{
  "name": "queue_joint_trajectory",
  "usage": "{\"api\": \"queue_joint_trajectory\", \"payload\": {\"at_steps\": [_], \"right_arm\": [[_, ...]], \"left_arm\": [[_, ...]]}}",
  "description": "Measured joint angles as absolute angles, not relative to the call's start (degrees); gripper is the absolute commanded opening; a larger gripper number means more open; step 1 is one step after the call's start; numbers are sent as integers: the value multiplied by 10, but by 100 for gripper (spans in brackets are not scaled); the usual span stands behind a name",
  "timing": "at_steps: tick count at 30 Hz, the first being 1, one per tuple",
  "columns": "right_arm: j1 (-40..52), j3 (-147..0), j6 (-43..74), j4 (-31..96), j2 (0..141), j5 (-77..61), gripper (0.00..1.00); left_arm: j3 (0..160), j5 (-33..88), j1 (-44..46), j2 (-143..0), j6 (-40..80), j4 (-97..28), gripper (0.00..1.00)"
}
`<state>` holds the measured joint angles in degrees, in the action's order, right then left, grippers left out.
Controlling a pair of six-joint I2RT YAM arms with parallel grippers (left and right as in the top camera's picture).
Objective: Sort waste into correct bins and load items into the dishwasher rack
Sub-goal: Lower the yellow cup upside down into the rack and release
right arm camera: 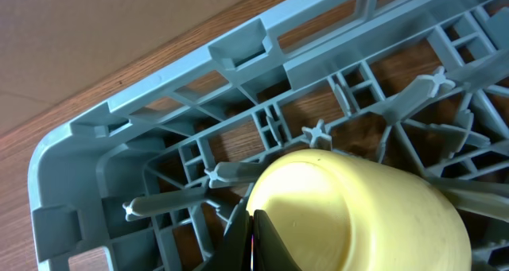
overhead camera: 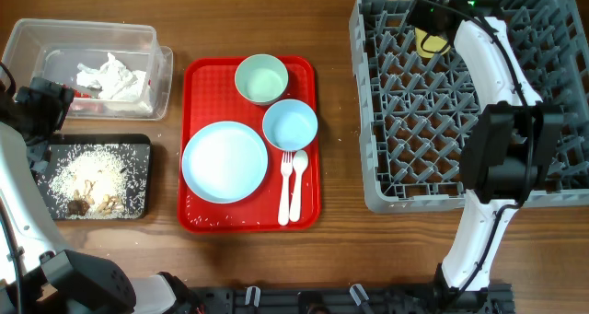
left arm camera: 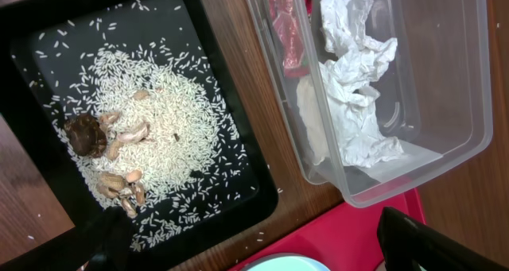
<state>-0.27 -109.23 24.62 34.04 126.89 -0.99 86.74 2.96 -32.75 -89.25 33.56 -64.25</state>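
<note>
The right gripper (right arm camera: 253, 235), jaws pressed together, sits at the edge of the small yellow cup (right arm camera: 350, 215), which is tipped among the stiff pegs (right arm camera: 318, 134) in the far left corner of the dishwasher rack (right arm camera: 159, 92), probably to drain. Whether it pinches the smooth wall I cannot tell. The left gripper (left arm camera: 262, 247) hangs wide open and empty over the black tray (left arm camera: 48, 32) and clear tub (left arm camera: 445, 56) at the left edge of the table (overhead camera: 331, 19).

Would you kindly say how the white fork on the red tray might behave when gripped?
The fork looks thin and plastic, so probably light and bendy. It lies flat beside the spoon on the smooth red tray, so it may slide or nudge its neighbour.
</note>
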Motion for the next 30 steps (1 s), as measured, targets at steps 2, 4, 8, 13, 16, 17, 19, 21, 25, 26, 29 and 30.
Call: {"api": "queue_joint_trajectory", "payload": {"at_steps": [2,4,8,13,16,17,19,21,25,26,29,30], "right_arm": [[-2,-1094,254,347,1269,1,4],[-1,-1099,263,365,1266,17,4],[-3,-1100,275,417,1243,64,4],[-6,-1100,280,462,1209,95,4],[-6,-1100,281,467,1183,94,4],[-6,-1100,280,461,1172,89,4],[-6,-1100,278,430,1163,69,4],[-6,-1100,276,402,1164,49,4],[-6,-1100,276,381,1179,38,5],[-6,-1100,276,381,1190,35,4],[-6,-1100,275,398,1214,34,4],[-6,-1100,275,402,1220,34,4]], "left_arm": [[867,30,-328,-893,336,-642,100],[867,30,-328,-893,336,-642,100],[867,30,-328,-893,335,-642,100],[867,30,-328,-893,336,-642,100],[867,30,-328,-893,335,-642,100],[867,30,-328,-893,336,-642,100],[867,30,-328,-893,335,-642,100],[867,30,-328,-893,335,-642,100],[867,30,-328,-893,336,-642,100],[867,30,-328,-893,336,-642,100],[867,30,-328,-893,335,-642,100],[867,30,-328,-893,336,-642,100]]}}
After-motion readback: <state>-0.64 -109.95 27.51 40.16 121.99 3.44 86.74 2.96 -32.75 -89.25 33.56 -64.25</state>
